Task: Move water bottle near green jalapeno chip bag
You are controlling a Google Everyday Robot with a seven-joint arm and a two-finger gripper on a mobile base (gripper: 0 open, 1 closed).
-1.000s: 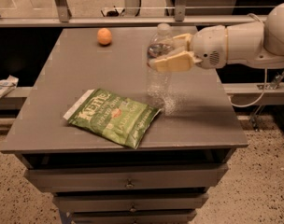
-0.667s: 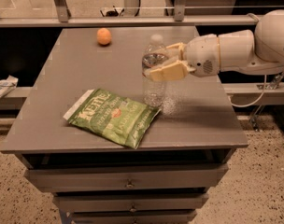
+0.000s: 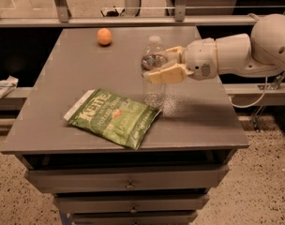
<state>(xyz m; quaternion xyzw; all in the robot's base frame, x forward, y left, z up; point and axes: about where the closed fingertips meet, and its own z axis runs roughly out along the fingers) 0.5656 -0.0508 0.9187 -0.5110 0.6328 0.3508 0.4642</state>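
Note:
The water bottle [image 3: 154,86] is a small clear plastic bottle with a white cap. It stands upright on the grey table [image 3: 77,64], its base right beside the right corner of the green jalapeno chip bag [image 3: 112,117]. The bag lies flat near the table's front left, with white "Kettle" lettering. My gripper [image 3: 159,65] reaches in from the right and is opening around the bottle's upper part, its tan fingers [image 3: 167,73] either side of the label band.
An orange [image 3: 104,36] lies at the table's back left. Drawers sit under the table top. A metal rail runs behind the table. A white cloth [image 3: 3,87] lies on a ledge at the far left.
My gripper has carried the bottle left and down towards the chip bag. The bottle now stands beside the bag's right corner. The bag and orange have not moved.

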